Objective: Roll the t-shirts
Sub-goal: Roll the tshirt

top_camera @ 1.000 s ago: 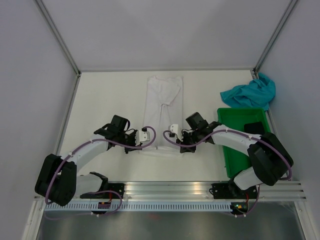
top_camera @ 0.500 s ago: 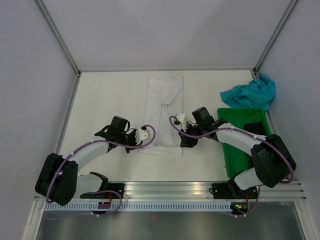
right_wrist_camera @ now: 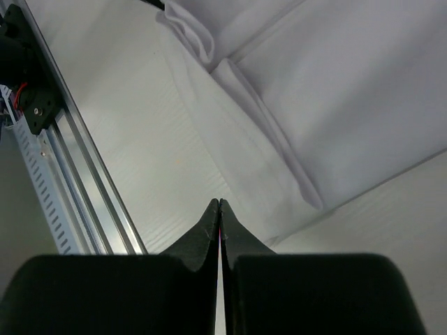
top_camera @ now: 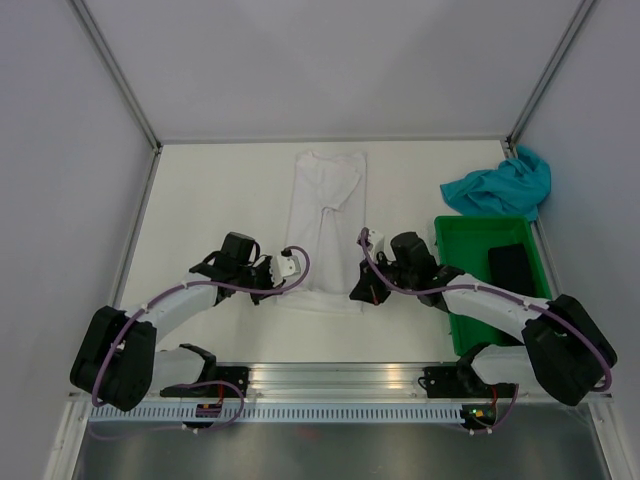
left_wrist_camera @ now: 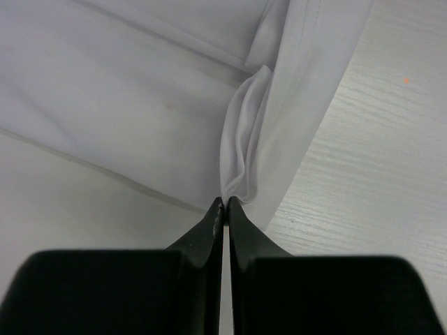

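Farthest left of the green crate [top_camera: 465, 245], your left gripper [left_wrist_camera: 225, 204] is pressed together on a small pucker of the white t-shirt [top_camera: 325, 215], at its near left corner. That shirt lies flat on the table [top_camera: 220, 200] left of the crate, folded into a long strip. Nearer the crate, your right gripper [right_wrist_camera: 219, 204] is closed above the near right hem; you cannot tell whether it nips cloth. The teal t-shirt [top_camera: 500, 188] is heaped just beyond the crate. Thin, limp cloth will likely sag and slip, so take both near corners through all layers.
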